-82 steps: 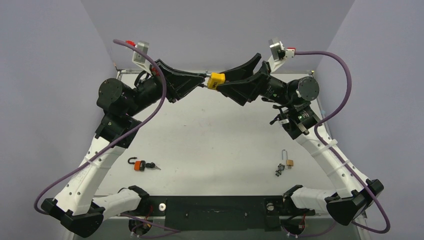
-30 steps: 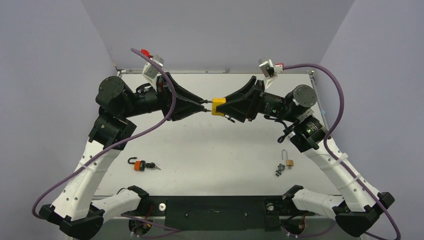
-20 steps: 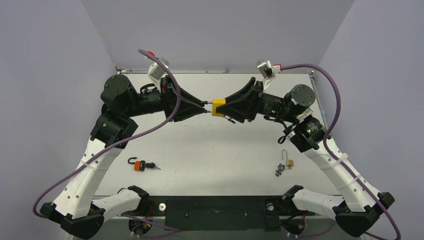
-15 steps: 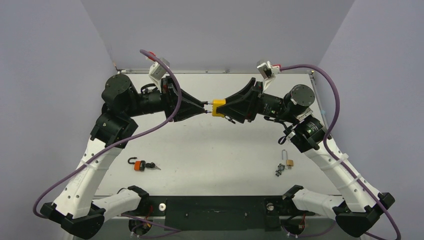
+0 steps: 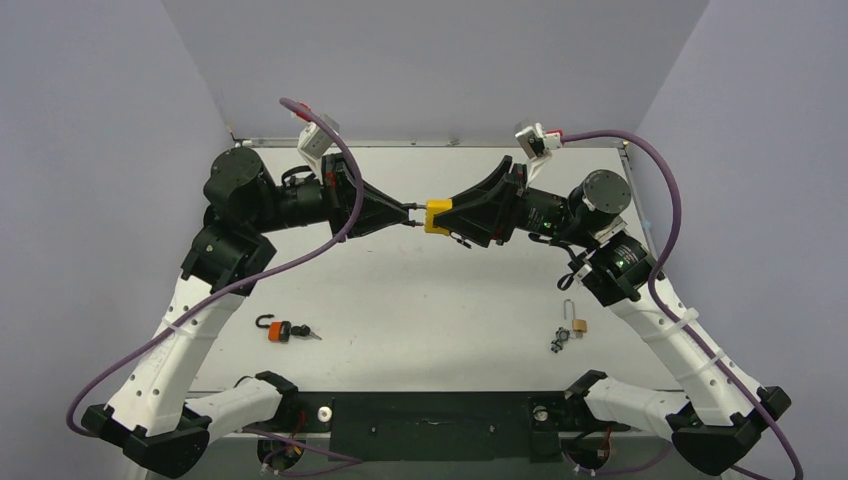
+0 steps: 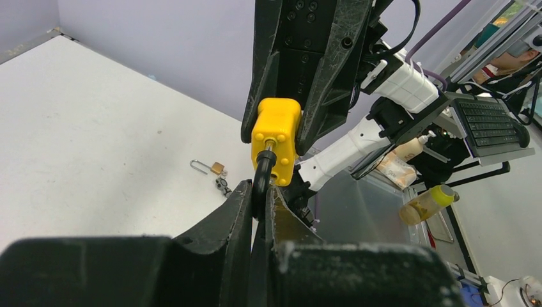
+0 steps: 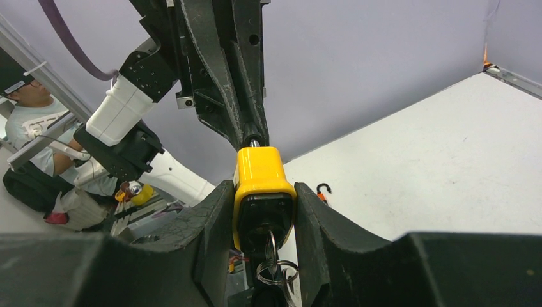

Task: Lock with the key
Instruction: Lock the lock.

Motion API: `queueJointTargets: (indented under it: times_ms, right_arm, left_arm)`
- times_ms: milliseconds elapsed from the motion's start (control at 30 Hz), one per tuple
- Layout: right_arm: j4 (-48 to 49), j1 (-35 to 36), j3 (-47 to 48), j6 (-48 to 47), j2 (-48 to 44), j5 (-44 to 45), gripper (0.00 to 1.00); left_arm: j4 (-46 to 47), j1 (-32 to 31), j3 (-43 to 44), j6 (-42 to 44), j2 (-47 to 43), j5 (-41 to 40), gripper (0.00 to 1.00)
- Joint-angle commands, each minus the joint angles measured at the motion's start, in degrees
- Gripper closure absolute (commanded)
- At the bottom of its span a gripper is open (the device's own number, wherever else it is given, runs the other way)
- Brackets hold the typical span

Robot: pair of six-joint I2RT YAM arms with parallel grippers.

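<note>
A yellow padlock [image 5: 436, 215] hangs in the air over the far middle of the table, between my two arms. My right gripper [image 5: 449, 216] is shut on its body, one finger against each side [image 7: 263, 192]. A key [image 7: 271, 246] sits in the keyhole at the lock's underside, with metal rings dangling from it. The black shackle [image 6: 262, 173] points at my left gripper [image 5: 410, 212], which is shut on it [image 6: 260, 188]. In the left wrist view the yellow padlock [image 6: 276, 137] stands just beyond my fingertips.
An orange padlock [image 5: 278, 330] with an open shackle and a key lies near the front left. A small brass padlock [image 5: 577, 324] and a bunch of keys [image 5: 560, 340] lie front right. The table's back edge runs close behind the arms.
My left gripper's fingers have closed onto the black shackle. Both arms stay almost still over the last second, after having come down and forward with the padlock.
</note>
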Motion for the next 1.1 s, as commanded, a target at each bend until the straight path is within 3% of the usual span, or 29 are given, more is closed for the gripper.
queueJointTargets:
  times_ms: [0,367,1067]
  right_arm:
    - [4.38,1.37,1.72,-0.65,-0.93,1.08,1.0]
    - [4.01,3.89,2.29,-1.87,1.06,3.17,1.0]
    - [3.43,6.37,2.31,-3.25,3.81,4.96,1.0]
  left_arm:
    - [5.97,-0.3,-0.24,-2.71,-0.08,0.62,1.0]
    - [9.52,-7.16,-1.21,-4.91,2.32,-2.56,1.0]
    - [13.92,-13.0,-1.07,-9.97,5.92,-5.15,1.0]
